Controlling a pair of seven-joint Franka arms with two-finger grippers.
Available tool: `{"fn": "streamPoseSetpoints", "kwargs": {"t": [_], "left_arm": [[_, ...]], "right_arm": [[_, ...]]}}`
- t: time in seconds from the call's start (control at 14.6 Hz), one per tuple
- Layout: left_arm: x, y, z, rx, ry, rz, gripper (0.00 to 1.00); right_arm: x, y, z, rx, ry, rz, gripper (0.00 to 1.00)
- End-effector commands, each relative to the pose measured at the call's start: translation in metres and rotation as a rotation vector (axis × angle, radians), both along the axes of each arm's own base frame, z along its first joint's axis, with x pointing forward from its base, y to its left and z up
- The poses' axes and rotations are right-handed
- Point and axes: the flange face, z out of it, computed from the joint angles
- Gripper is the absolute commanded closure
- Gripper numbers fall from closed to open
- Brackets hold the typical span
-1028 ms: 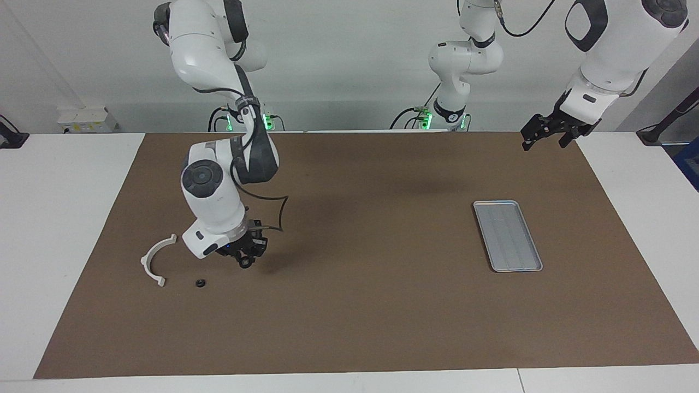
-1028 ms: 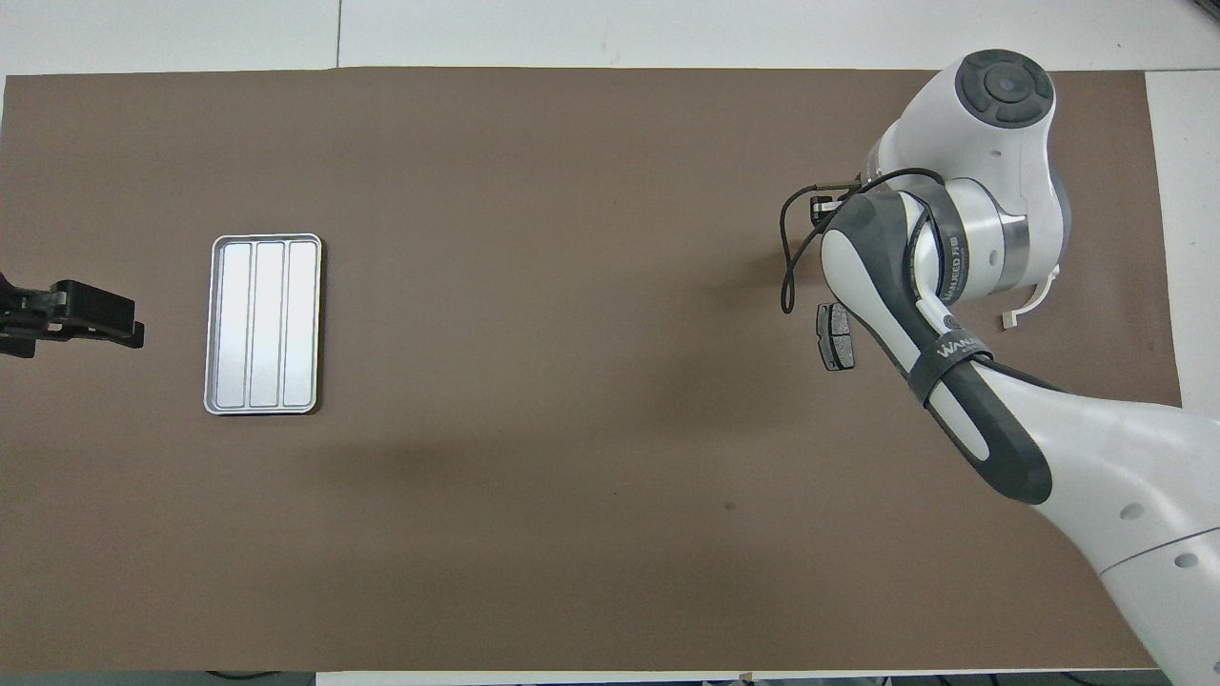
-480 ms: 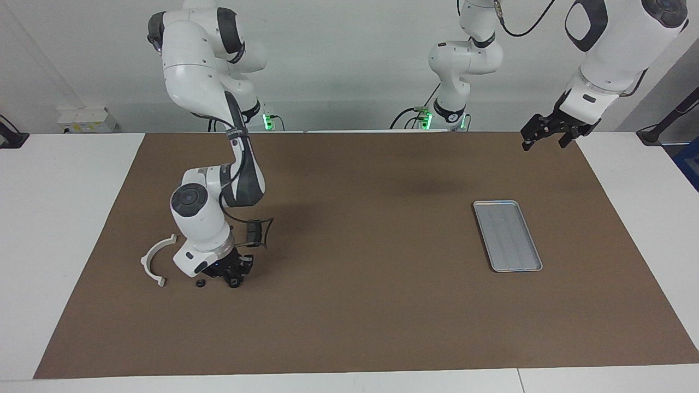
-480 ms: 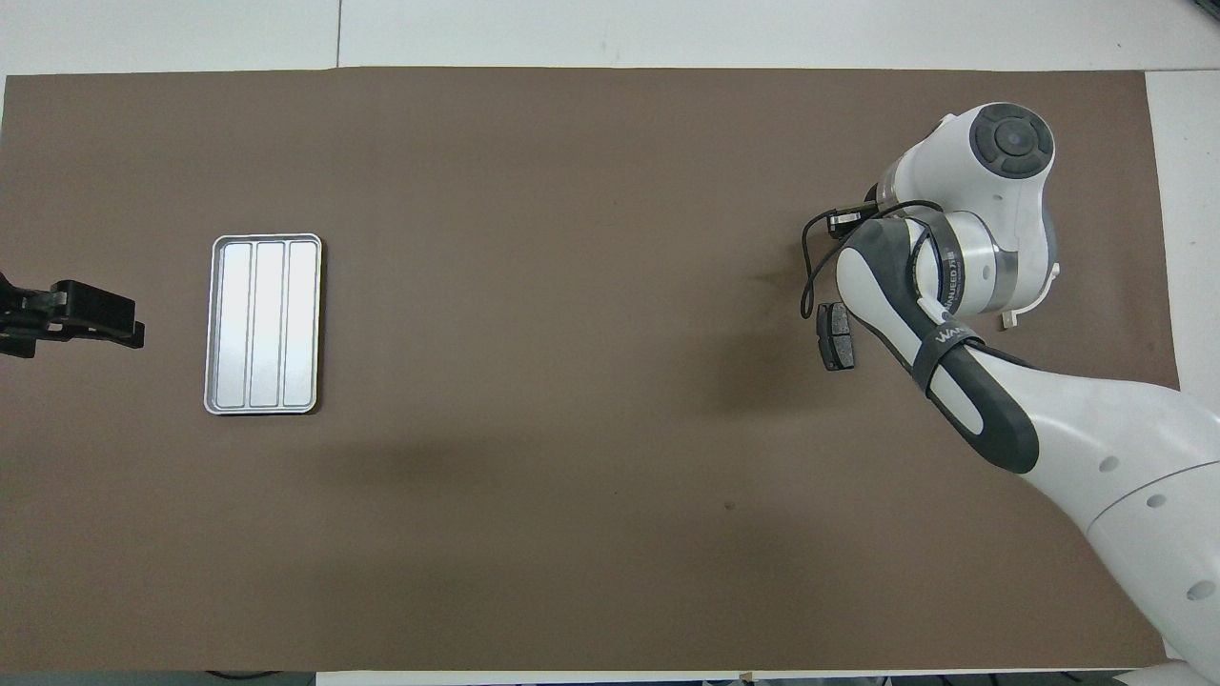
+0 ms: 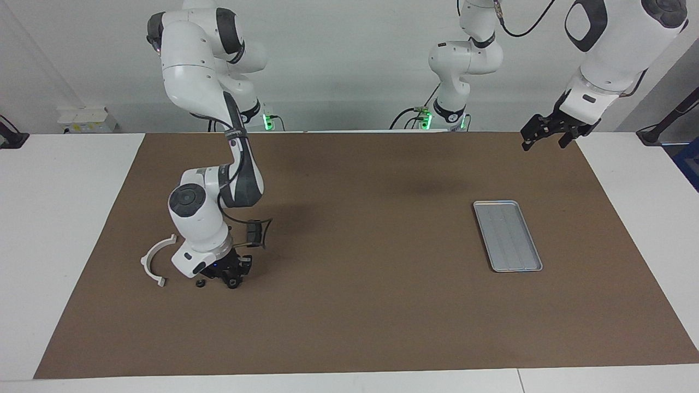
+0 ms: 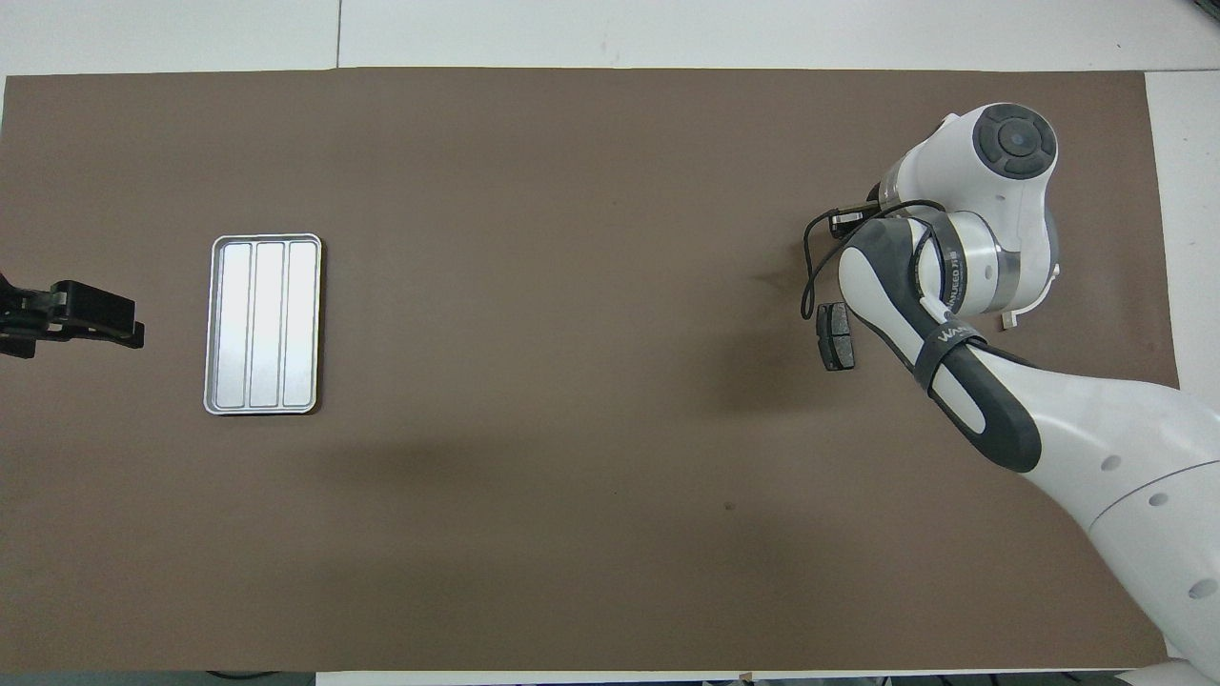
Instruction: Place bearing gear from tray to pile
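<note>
Low, right pincer point(image 5: 232, 281) beside small black part point(image 5: 200, 283), grip unclear, left pincer point(image 5: 546, 134) parted, waiting

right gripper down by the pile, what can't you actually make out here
- Right gripper: the overhead view hides it under its own arm; in the facing view its jaws are too small to read, so grip cannot be told.
- Small dark part beside it: too small to identify.
- White bracket: mostly covered by the arm in the overhead view.
- Left gripper: waits, cut off by the overhead view's edge.
</note>
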Motion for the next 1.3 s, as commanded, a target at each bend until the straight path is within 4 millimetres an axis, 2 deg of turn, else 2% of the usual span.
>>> {"fn": "streamPoseSetpoints", "kwargs": {"t": [0.0,0.14,0.48,0.62,0.89,1.17,1.23], "left_arm": [[-0.01,-0.001,0.001,-0.013,-0.001,0.008,0.0],[-0.01,-0.001,0.002,-0.013,-0.003,0.008,0.0],[-0.01,-0.001,0.002,-0.012,-0.003,0.008,0.0],[-0.01,-0.001,0.001,-0.013,-0.001,0.008,0.0],[-0.01,-0.001,0.001,-0.013,-0.001,0.008,0.0],[-0.01,-0.001,0.001,-0.011,-0.001,0.008,0.0],[-0.01,-0.001,0.001,-0.013,-0.001,0.008,0.0]], "right_arm": [[0.001,-0.005,-0.001,-0.002,-0.012,0.004,0.0],[0.0,-0.002,0.014,-0.003,-0.016,0.01,0.0],[-0.01,-0.001,0.081,-0.011,-0.02,0.02,0.0],[-0.013,-0.003,0.099,-0.011,-0.032,0.015,0.0],[-0.012,-0.02,0.113,-0.009,-0.052,-0.011,0.0],[-0.017,-0.024,0.113,-0.008,-0.01,-0.019,0.0],[-0.019,-0.024,0.121,-0.008,-0.012,-0.02,0.0]]}}
